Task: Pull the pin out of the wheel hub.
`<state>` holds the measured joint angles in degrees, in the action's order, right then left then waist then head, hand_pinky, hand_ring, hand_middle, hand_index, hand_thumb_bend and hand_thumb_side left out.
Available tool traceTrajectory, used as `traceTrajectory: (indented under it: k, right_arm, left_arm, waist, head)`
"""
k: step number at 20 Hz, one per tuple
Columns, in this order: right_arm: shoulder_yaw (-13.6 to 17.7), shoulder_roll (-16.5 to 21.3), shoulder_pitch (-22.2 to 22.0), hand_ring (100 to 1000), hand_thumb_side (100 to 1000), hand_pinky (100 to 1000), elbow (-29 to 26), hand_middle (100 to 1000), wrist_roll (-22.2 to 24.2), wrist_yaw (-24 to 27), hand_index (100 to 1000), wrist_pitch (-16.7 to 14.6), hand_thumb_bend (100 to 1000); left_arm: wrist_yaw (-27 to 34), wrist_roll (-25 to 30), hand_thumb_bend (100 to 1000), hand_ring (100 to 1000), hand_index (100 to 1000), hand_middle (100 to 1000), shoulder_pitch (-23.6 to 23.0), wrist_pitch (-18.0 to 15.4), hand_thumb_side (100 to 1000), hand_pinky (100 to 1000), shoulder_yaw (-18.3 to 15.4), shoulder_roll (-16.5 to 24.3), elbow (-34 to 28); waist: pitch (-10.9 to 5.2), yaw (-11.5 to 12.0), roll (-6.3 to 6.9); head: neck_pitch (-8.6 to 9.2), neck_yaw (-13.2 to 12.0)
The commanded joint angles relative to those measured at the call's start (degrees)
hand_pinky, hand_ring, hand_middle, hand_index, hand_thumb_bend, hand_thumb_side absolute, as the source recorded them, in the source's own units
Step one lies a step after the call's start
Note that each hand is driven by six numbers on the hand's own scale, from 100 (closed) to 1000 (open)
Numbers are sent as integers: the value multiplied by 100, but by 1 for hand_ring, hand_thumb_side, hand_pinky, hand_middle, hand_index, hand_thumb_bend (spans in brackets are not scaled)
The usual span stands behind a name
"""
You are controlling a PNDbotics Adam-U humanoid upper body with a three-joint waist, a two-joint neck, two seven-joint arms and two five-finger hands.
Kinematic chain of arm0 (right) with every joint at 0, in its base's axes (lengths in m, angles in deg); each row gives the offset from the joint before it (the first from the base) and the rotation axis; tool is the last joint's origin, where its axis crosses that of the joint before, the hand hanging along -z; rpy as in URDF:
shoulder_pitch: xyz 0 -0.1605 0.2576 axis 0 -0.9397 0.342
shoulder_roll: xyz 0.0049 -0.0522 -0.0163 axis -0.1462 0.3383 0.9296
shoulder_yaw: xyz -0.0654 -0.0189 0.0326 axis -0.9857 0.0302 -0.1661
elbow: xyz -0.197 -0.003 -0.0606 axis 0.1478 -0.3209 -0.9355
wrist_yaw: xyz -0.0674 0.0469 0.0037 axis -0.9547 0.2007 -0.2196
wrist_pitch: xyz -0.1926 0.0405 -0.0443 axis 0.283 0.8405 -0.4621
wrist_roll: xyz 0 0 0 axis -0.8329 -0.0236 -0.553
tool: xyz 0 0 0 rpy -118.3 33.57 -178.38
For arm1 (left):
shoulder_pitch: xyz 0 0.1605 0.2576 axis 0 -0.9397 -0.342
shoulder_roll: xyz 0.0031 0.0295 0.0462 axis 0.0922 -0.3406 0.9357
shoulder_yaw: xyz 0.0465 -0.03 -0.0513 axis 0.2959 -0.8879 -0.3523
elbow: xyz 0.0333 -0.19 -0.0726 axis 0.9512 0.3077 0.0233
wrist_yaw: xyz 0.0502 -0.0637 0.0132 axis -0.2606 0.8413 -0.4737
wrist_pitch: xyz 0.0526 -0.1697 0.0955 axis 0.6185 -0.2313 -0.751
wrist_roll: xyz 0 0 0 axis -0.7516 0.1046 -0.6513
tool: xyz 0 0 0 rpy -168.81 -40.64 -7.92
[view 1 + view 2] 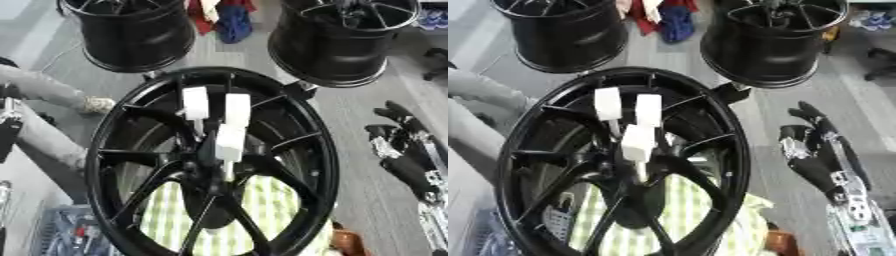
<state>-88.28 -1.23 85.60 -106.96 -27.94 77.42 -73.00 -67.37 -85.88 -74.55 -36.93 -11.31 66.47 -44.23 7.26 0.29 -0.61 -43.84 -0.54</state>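
A large black wheel hub (325, 150) fills the middle of both views, its spokes meeting at a dark centre (213, 167). Three white block-shaped pin heads stand close together near that centre: one upper left (194, 103), one upper right (237, 107), and one lower (231, 142) with a thin stem running down into the centre. My right hand (820, 160) is to the right of the rim, apart from it, open with its fingers pointing up and holding nothing. My left hand shows only in part, at the far left edge of the left view.
Two more black wheel hubs stand behind, one at the back left (131, 30) and one at the back right (337, 45). Red and blue cloth (229, 20) lies between them. A green-checked cloth (262, 200) shows through the spokes. A blue crate (70, 230) sits lower left.
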Motion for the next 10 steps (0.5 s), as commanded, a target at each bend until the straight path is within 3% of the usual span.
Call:
traceTrajectory:
  k: [1,10]
  right_arm:
    - [13,60,60,747,269,825,-49,856,19,24,954,-22,100]
    - [11,54,73,747,266,825,-61,856,28,31,955,-27,100]
  left_arm:
    - [78,-29,270,738,750,687,23,-62,616,510,36,-98,-172]
    - [121,-2,254,724,748,672,69,-95,615,505,80,-318,-178]
  waist:
    - [-43,-18,5]
    - [-38,-12,2]
  head:
    - [-28,0]
    - [-28,2]
